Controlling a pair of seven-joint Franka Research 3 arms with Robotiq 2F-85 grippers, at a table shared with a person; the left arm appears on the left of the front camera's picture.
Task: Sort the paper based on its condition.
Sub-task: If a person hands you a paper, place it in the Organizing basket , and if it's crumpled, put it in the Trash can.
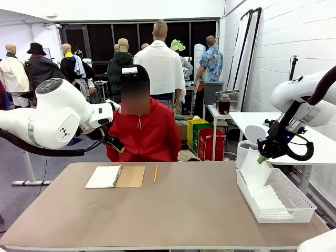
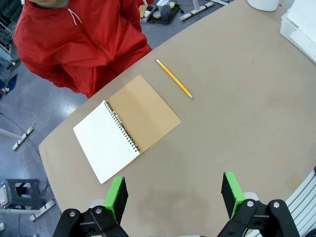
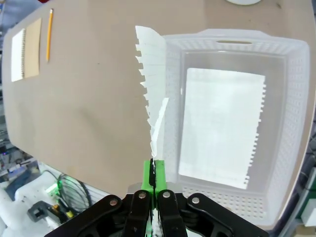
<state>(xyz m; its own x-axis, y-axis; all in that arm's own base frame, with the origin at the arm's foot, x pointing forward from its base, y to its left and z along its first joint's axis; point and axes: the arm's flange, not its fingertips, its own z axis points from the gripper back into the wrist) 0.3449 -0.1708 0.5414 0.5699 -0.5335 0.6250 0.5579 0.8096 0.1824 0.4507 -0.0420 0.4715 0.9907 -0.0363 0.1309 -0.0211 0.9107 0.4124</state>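
We see the right gripper (image 3: 153, 178), fingers clenched on one paper sheet (image 3: 153, 89), hanging over the far-left rim of the tray (image 1: 304, 202). A second sheet (image 3: 222, 126) lies flat inside the tray. Left gripper (image 2: 173, 197), fingers released, over bare desk (image 1: 184, 210). Left of the tray: wide free surface, then one pencil (image 1: 155, 173), one notebook (image 1: 115, 176).

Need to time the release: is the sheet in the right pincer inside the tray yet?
Not yet. The sheet, pinched in the shut right pincer, hangs at the mesh tray's left wall; another sheet lies flat inside.
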